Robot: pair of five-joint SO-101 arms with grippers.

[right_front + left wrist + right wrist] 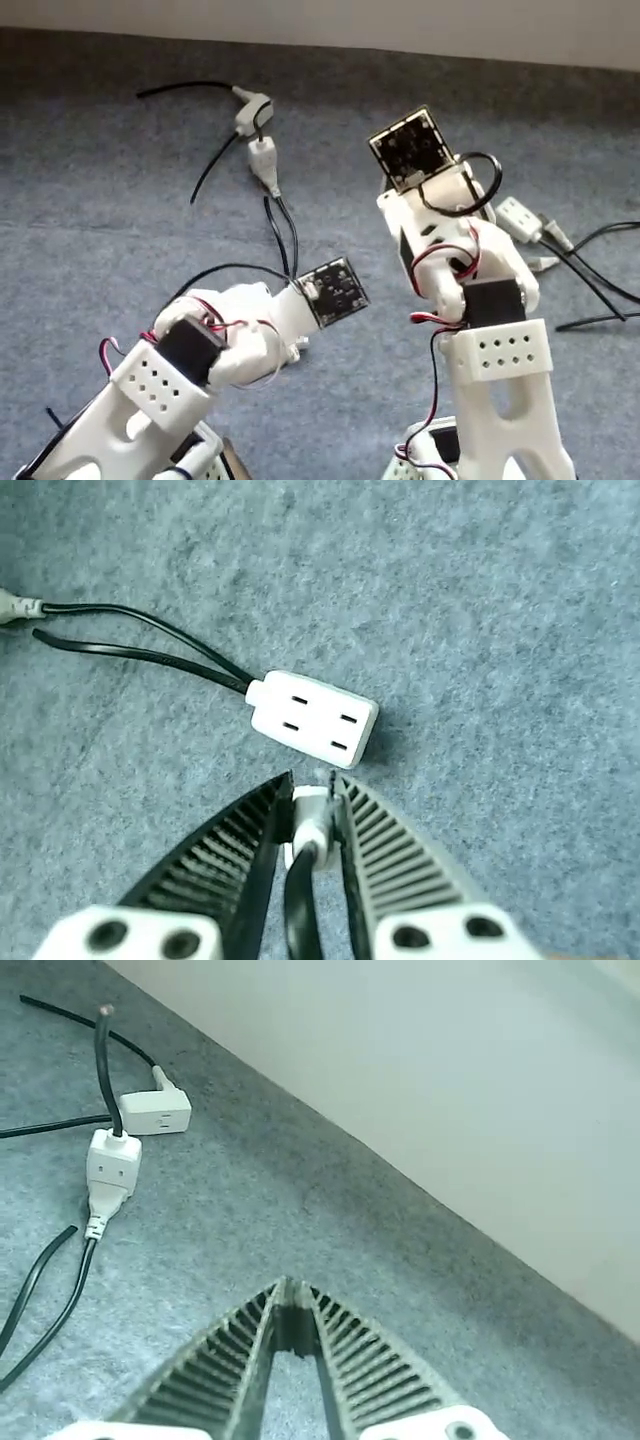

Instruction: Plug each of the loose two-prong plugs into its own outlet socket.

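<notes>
My left gripper (312, 780) is shut on a white two-prong plug (310, 815) whose black cord runs back between the fingers. The plug's tip hovers just short of a white outlet block (313, 718) lying flat on the grey carpet, slots facing up. My right gripper (293, 1285) is shut with nothing visible between its fingers, held above the carpet near the wall. Farther off lies a second white outlet (112, 1160) (262, 155) with a black cord in it, and a white plug (158, 1112) (250, 110) right beside it.
A third white outlet block (518, 215) with plugs and black cords lies at the right of the carpet. Black cords (285, 230) trail from the far outlet toward the left arm (240, 335). A pale wall (450, 1080) borders the carpet's far edge.
</notes>
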